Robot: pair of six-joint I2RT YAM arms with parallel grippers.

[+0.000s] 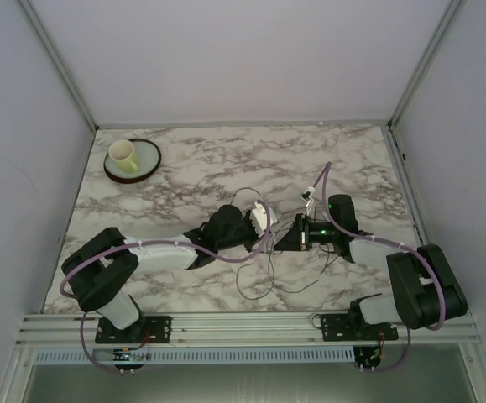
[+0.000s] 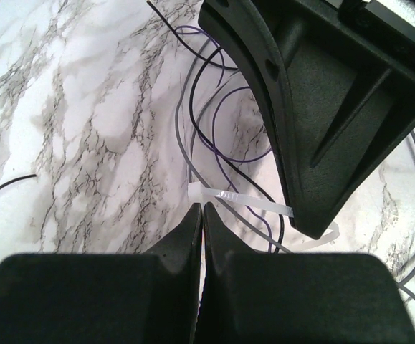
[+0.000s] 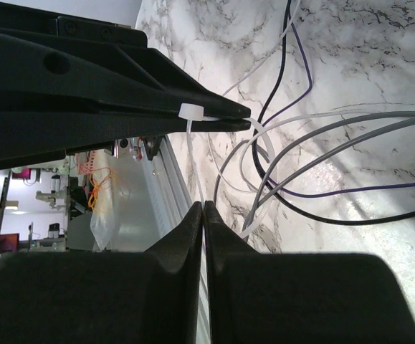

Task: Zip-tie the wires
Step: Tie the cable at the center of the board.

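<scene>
While left pincer [image 2: 201, 208] and right pincer [image 3: 203, 206] pinch the zip tie [image 3: 191, 112], the wires [image 3: 284, 50] — seemingly limp, springy — want cinching mid-bunch.

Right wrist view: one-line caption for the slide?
Both shut, the left gripper and right gripper pinch a white zip tie amid loose wires on the marble table.

We see a glossy marble-patterned table [image 1: 184, 159], wires [image 3: 350, 117] in smooth plastic sheathing, a translucent, faintly shiny plastic zip tie [image 2: 254, 203], the left gripper [image 2: 201, 209] and right gripper [image 3: 202, 206] in matt black moulded plastic, a dull metal rail [image 1: 251, 323].
</scene>
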